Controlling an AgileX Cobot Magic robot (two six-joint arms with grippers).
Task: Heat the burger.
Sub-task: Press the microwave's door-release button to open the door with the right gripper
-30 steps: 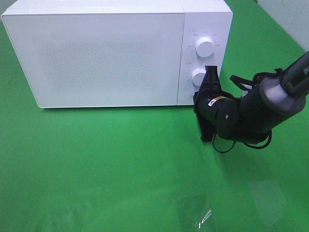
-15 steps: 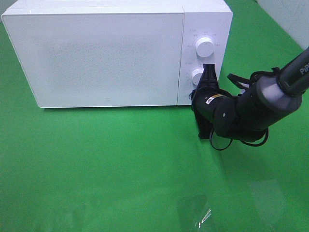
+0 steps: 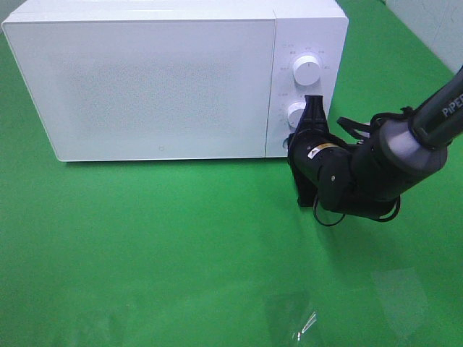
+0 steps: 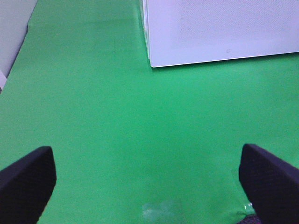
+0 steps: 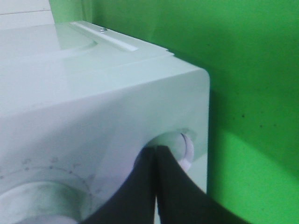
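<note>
The burger is out of view in every view. The white microwave (image 3: pixel 159 79) stands at the back of the green cloth with its door closed. My right gripper (image 3: pixel 312 107) is shut and empty, its black fingers pointing up the control panel beside the lower knob (image 3: pixel 295 114). In the right wrist view the joined tips of the right gripper (image 5: pixel 155 151) touch a round white knob (image 5: pixel 185 148) near the panel's edge. My left gripper (image 4: pixel 148 186) is open over bare green cloth with nothing between its fingers (image 4: pixel 25 182), short of the microwave's corner (image 4: pixel 150 63).
The upper knob (image 3: pixel 307 70) sits above the gripper tips. Green cloth (image 3: pixel 181 246) covers the table in front of the microwave. A small clear scrap (image 3: pixel 307 324) lies near the front edge. A pale wall panel (image 3: pixel 434 22) stands at the back right.
The right arm's body has shifted slightly left and closer to the microwave. Its shut fingertips have stayed by the lower knob.
</note>
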